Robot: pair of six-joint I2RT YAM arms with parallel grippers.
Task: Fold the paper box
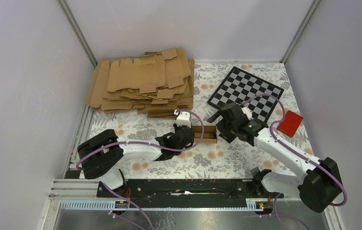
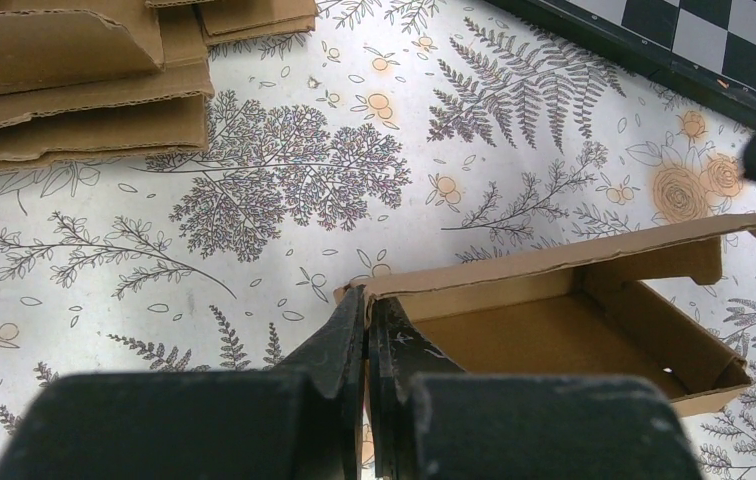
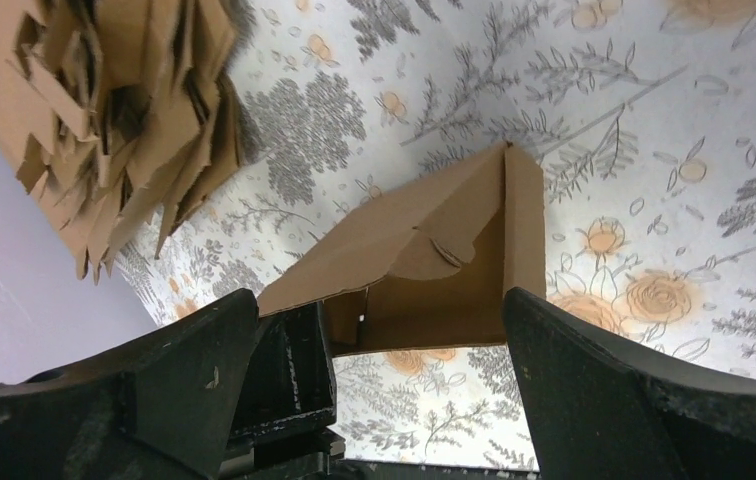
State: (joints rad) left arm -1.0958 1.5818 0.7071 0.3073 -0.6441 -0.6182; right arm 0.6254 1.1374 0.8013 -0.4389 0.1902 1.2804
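Left gripper (image 2: 367, 308) — fingers pressed together on the end wall of the paper box (image 2: 554, 330), with the cardboard edge pinched between them. From this grip the box runs off to the gripper's right, its open side turned up toward the wrist camera. It lies on the flowered tablecloth (image 2: 254, 200). One long flap stands tilted along the side of the box farther from the gripper.

Right gripper (image 3: 379, 300) — fingers spread wide, one on each side of the box's opposite end, whose hollow inside faces into the gap. Whether either finger touches the cardboard cannot be told.

Pile of cardboard sheets (image 1: 143, 81) — flat and loosely stacked, beyond the left gripper and well apart from the box.

Checkerboard (image 1: 246, 91) — flat on the cloth, just beyond the right gripper.

Red block (image 1: 290, 123) — out to the right gripper's right, near the checkerboard's corner and beside the right arm.
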